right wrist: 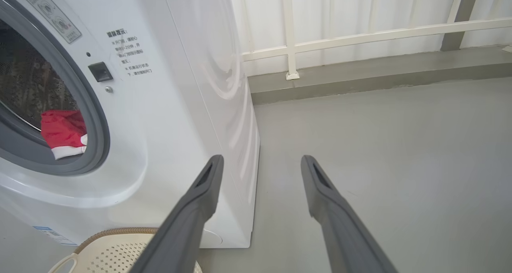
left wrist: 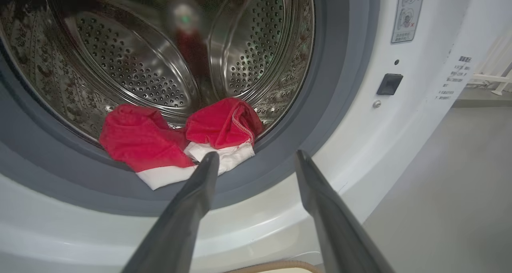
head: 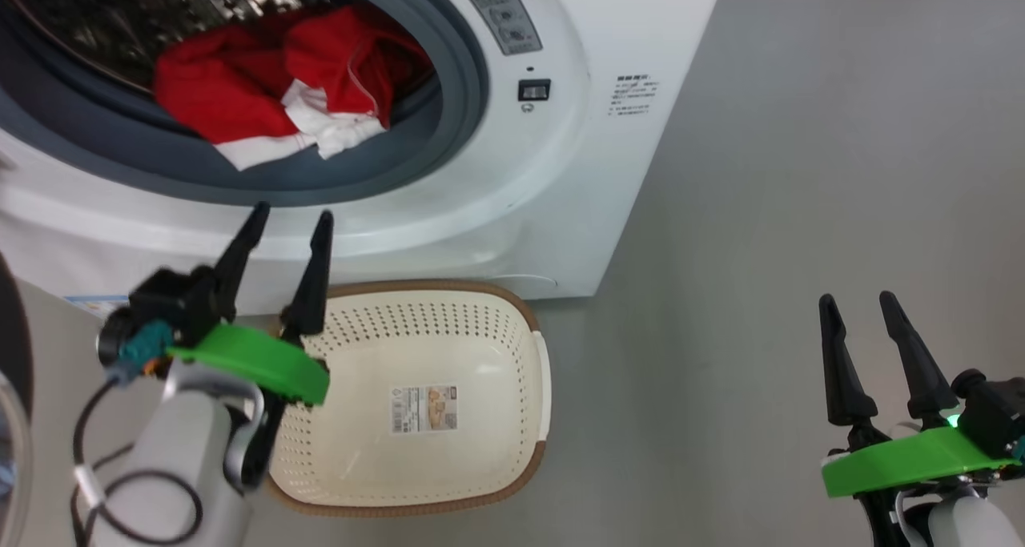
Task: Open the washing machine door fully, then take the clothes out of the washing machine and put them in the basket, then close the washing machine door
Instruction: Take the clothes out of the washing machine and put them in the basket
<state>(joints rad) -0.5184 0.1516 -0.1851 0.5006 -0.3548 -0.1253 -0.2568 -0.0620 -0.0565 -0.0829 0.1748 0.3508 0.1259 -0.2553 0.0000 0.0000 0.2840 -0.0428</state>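
The white washing machine (head: pixel 512 203) stands with its round opening uncovered. Red clothes (head: pixel 276 86) with white bands lie at the drum's front lip, draped onto the grey gasket (left wrist: pixel 332 105); the wrist views show the clothes (left wrist: pixel 176 139) (right wrist: pixel 64 133) too. The door's dark rim (head: pixel 12 355) shows at the far left edge. The cream basket (head: pixel 480 451) sits empty on the floor below the opening. My left gripper (head: pixel 292 219) is open, above the basket's left rim, fingers pointing at the opening, short of the clothes. My right gripper (head: pixel 857 300) is open over bare floor at right.
Grey floor (head: pixel 801 170) stretches right of the machine. A white railing (right wrist: pixel 360 37) and a raised ledge run behind the machine's right side. A door latch socket (head: pixel 534 90) and a warning label sit right of the opening. A sticker (head: pixel 424 408) marks the basket's bottom.
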